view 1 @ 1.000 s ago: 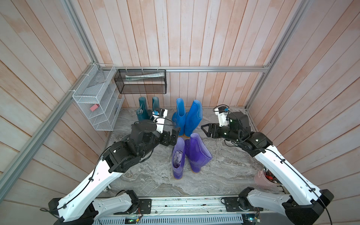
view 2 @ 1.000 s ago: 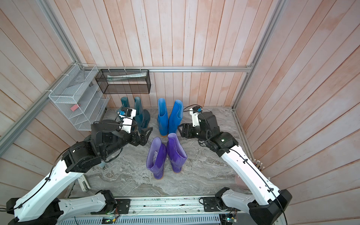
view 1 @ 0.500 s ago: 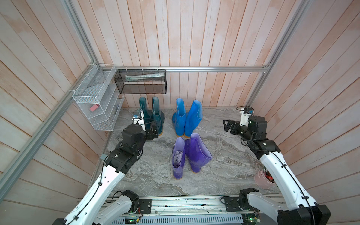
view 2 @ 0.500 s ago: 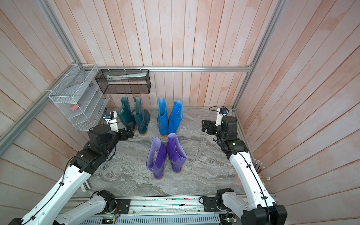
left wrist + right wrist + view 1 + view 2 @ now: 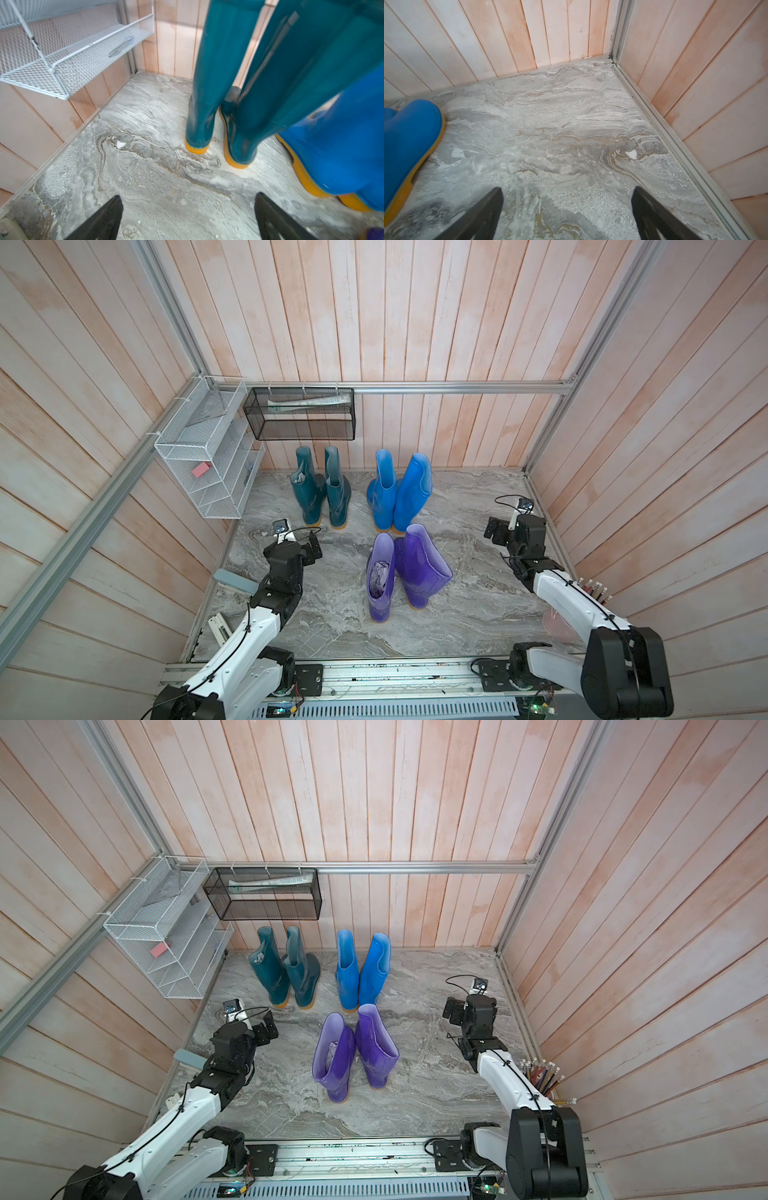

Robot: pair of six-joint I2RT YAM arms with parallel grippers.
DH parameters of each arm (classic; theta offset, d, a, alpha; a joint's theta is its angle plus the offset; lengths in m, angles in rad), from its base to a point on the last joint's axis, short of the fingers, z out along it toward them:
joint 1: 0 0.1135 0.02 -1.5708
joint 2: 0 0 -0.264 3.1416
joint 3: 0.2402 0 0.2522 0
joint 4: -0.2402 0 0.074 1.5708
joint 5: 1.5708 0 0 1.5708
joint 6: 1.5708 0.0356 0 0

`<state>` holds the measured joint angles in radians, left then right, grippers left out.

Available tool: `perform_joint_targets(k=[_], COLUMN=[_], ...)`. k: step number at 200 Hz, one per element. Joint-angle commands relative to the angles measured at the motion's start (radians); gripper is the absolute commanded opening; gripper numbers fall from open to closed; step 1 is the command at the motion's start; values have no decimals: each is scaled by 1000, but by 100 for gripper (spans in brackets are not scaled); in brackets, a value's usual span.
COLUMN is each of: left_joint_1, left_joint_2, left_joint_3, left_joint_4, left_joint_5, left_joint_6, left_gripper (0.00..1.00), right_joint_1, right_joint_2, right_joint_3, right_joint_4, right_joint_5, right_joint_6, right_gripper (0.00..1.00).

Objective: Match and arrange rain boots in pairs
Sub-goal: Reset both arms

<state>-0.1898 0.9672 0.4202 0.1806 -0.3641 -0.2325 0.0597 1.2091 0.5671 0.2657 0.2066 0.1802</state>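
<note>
Glossy rubber, tall and top-heavy: the teal pair [image 5: 336, 497] stands right below the black mesh basket [image 5: 299, 418], the blue pair [image 5: 409, 489] just past the basket's end, and the purple pair [image 5: 419, 568] farther out from it on the worktop [image 5: 457, 614]. They look light, slick and floppy in the shaft, so I'd pinch the cuff rim. The left tool [image 5: 313, 549], short of the teal pair, and the right tool [image 5: 492, 531], well away from the basket, both gape wide, empty.

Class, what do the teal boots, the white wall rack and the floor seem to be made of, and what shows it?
Teal boots: probably rubber or PVC; glossy, streaked reflections.
White wall rack: seemingly painted metal; fine open mesh on wire frame.
Floor: grey veined marble look, matte; real stone or print, cannot tell.
</note>
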Motion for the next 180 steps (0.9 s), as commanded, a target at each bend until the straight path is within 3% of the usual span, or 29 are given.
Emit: perform_joint_targets(k=[1,34,60,136,180], left_joint_1=[81,189,194,196,195], left_joint_2=[86,266,375,519,601], left_joint_3=[-25,-99,-121,-163,-189], left_joint_4=[201,491,657,953,1083], left_joint_5=[68,161,189,327,318], left_joint_6=[20,29,75,218,223], left_gripper=[100,100,100,100,100], right_joint_1=[-6,-7,-18,-53,-70], right_joint_2=[11,12,38,193,281], right_joint_3=[-63,-203,-234,-277,-301], right_joint_4=[199,457,521,754,923], right_joint_5=[28,22,12,-84,-130], right_joint_6=[-38,-105,-115,-121,-164], right_gripper=[98,98,98,98,98])
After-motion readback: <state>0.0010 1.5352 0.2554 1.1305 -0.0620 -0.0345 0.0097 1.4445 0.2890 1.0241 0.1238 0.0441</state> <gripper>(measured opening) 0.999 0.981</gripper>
